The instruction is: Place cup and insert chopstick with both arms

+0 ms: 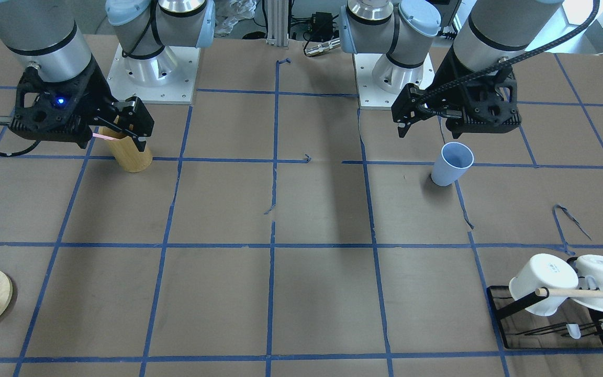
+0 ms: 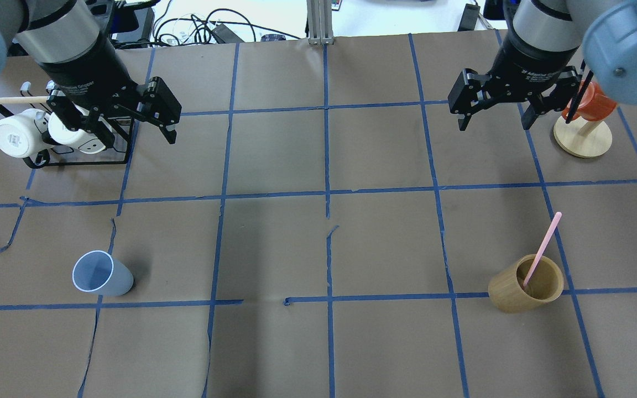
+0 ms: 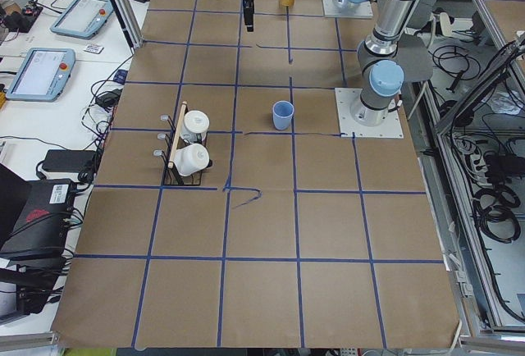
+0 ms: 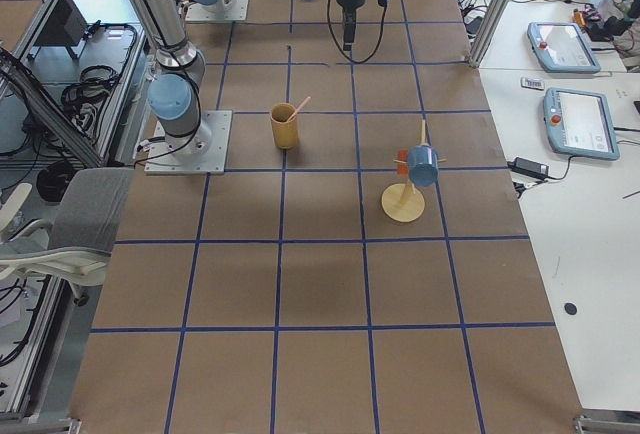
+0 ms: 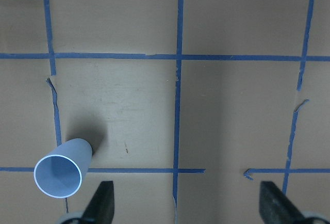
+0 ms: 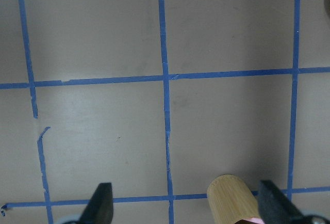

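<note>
The light blue cup [image 2: 101,273] stands upright on the table at the near left; it also shows in the left wrist view [image 5: 59,170] and the front view [image 1: 452,163]. The pink chopstick [image 2: 542,247] leans inside the tan bamboo cylinder [image 2: 526,284] at the near right. My left gripper [image 2: 130,135] hangs open and empty high above the table, farther out than the cup. My right gripper [image 2: 494,119] hangs open and empty, farther out than the bamboo cylinder [image 6: 232,196].
A black rack [image 2: 75,160] with two white mugs and a wooden rod stands at the far left, farther out than my left gripper. A round wooden stand [image 2: 583,138] with an orange cup is at the far right.
</note>
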Robot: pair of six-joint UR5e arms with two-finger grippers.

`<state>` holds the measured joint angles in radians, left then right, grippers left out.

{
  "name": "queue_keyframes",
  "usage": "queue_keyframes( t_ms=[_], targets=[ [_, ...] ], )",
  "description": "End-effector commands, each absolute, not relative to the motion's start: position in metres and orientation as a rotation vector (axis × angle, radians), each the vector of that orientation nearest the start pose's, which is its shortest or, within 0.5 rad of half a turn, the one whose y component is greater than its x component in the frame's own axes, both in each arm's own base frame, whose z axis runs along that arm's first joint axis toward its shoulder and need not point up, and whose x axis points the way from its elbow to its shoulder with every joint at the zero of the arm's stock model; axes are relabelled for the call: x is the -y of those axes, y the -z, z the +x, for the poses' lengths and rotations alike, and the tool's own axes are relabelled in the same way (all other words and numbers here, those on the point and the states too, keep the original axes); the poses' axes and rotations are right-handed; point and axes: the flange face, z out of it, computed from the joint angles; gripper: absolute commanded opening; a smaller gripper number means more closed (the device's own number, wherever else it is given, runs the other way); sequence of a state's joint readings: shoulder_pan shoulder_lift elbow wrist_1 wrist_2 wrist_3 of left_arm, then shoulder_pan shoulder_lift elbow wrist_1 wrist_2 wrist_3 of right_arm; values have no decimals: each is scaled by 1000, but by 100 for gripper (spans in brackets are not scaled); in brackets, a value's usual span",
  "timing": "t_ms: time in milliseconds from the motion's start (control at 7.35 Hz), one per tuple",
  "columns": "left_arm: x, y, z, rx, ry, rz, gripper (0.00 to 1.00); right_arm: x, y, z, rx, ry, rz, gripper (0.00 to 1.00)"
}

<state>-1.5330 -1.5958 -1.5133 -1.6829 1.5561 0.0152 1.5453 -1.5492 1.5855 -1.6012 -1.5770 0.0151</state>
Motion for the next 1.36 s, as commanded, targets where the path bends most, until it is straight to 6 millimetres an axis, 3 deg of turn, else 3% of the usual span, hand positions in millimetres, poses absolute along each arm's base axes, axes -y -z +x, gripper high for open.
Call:
queue_keyframes(
  t_ms=[0, 680, 1224],
  targets=[
    [501, -493, -116, -3158, -116, -37, 100, 496, -483, 121, -3146, 12, 58, 100],
    [501, -492, -116, -3157, -116, -37, 100, 486, -501, 125, -3131, 60, 29, 100],
    [500, -494, -116, -3161, -108, -37, 100, 486, -494, 119, -3184, 31, 32, 100]
  ],
)
